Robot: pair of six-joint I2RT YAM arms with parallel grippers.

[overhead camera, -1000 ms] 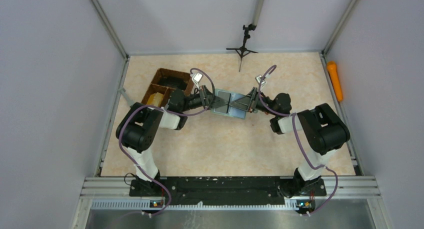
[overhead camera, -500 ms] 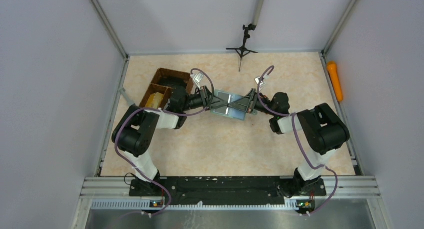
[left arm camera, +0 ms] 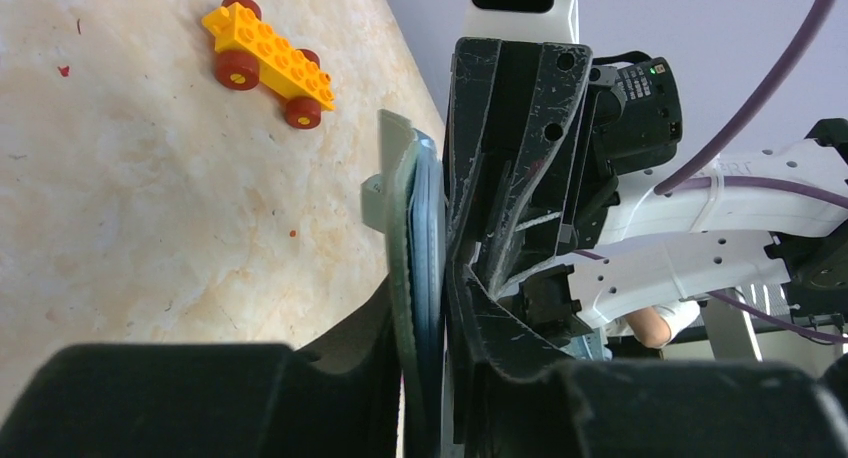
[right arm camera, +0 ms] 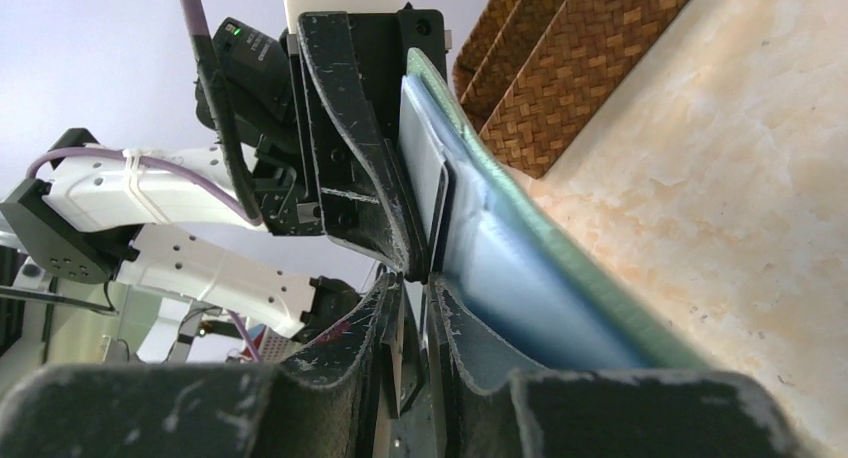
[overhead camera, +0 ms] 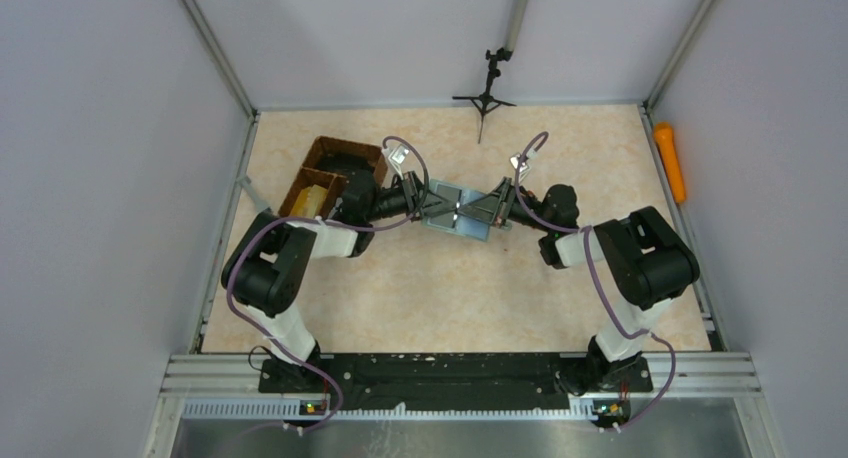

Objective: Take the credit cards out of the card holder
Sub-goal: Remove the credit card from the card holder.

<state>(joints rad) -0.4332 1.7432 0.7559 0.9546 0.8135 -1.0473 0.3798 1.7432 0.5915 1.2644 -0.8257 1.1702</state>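
The card holder (overhead camera: 458, 214) is held spread open above the middle of the table, grey-green outside and blue-grey inside. My left gripper (overhead camera: 428, 202) is easing open on its left flap, whose green and blue edge (left arm camera: 405, 228) runs up between the jaws (left arm camera: 425, 318). My right gripper (overhead camera: 490, 206) comes in from the other side. Its jaws (right arm camera: 415, 278) are nearly together on a thin dark credit card, over the holder's blue inside (right arm camera: 560, 268). A pale card (right arm camera: 424, 168) sits in the far pocket. The two grippers almost touch tip to tip.
A brown wicker tray (overhead camera: 330, 170) stands just left of the holder, with a yellow block (overhead camera: 310, 196) in one compartment. A yellow toy car (left arm camera: 268, 48) is on the table beyond. A small tripod (overhead camera: 485, 98) stands at the back, an orange object (overhead camera: 670, 161) along the right wall.
The right gripper's jaws have closed in over the holder. The left arm has shifted slightly back and left, its jaws easing a little. The holder has stayed between the two grippers.
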